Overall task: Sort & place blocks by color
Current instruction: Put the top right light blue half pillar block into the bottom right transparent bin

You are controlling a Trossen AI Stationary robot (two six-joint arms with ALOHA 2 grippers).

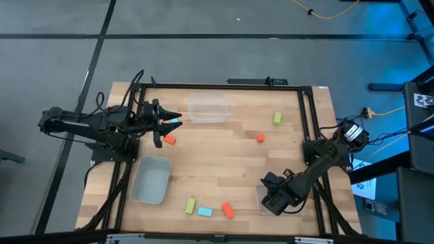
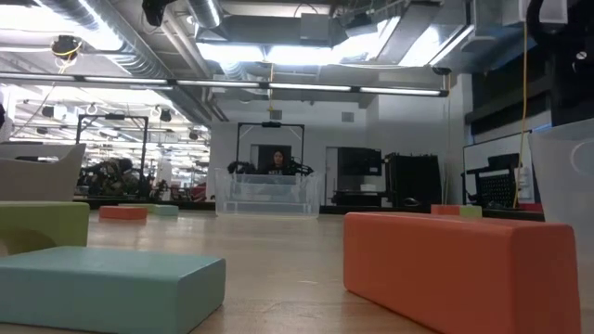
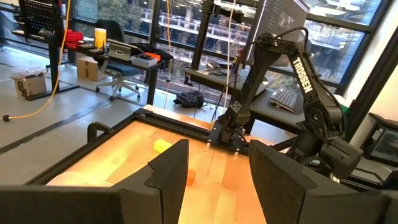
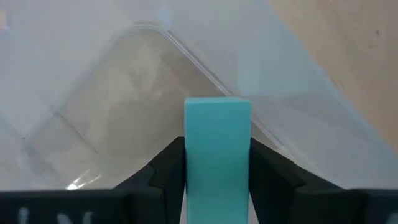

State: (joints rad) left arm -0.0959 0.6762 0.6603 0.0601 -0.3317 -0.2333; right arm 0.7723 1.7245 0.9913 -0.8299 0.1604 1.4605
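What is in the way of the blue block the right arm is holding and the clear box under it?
Nothing visible. The right tool grips the blue block directly above the clear bin, and the wrist view shows only the bin's bare bottom and rim beyond the block.

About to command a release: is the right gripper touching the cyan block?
Touching. The right wrist view shows the cyan block squeezed between both fingers of the right gripper, no gap either side, above a clear bin.
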